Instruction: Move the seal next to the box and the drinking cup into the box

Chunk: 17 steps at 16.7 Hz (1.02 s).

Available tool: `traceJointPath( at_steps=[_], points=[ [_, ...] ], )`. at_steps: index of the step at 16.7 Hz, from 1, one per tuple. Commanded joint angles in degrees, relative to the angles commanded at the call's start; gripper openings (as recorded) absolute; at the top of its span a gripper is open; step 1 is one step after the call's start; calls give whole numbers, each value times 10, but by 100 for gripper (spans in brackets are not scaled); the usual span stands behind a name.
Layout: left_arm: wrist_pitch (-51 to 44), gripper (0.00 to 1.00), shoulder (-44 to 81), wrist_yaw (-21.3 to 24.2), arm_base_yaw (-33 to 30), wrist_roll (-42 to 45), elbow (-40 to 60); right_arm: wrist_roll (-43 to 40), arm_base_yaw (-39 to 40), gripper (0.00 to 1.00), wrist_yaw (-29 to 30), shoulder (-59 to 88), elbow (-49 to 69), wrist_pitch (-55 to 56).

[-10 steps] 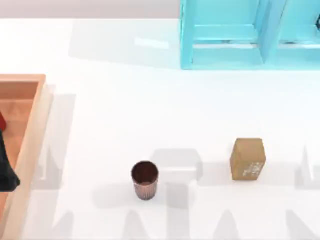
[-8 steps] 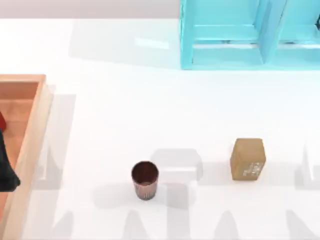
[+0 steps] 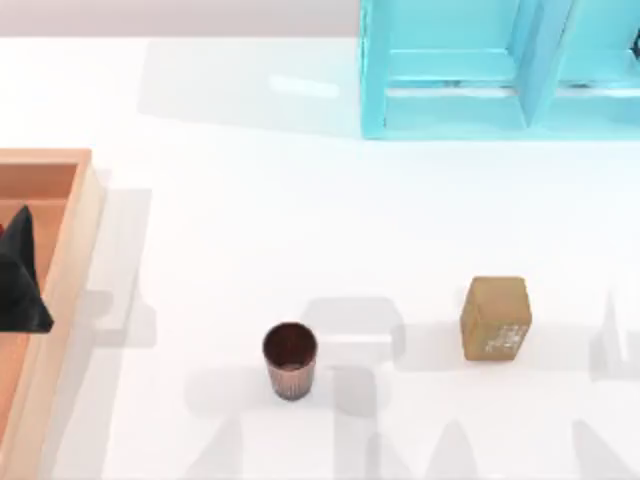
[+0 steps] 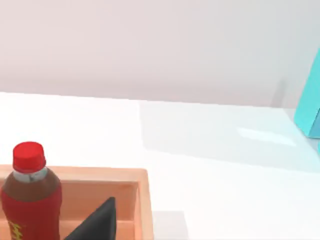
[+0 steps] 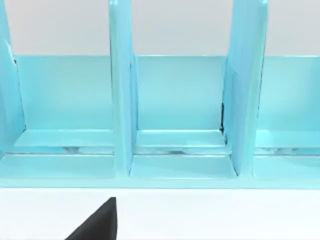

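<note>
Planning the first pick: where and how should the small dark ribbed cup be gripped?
Grip the dark reddish-brown ribbed cup across its round side wall, below the rim, coming in from the left, the side of the light-orange wooden box. It stands upright, mouth open, with bare white table all round; the ribs should help against slipping.

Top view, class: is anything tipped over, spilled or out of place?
Nothing stands out. The dark ribbed round cup stands upright on the white table, apart from the tan rectangular block. A red-capped bottle stands upright in the light-orange wooden tray.
</note>
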Motion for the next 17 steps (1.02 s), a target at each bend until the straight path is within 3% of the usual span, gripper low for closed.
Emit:
traceJointPath(
  at_steps=[5, 17],
  points=[
    [-134, 100, 239, -18, -104, -94, 243, 0, 0, 100, 0, 0, 0, 0],
    [-528, 100, 929, -62, -384, -369, 945, 0, 0, 100, 0, 0, 0, 0]
  ],
)
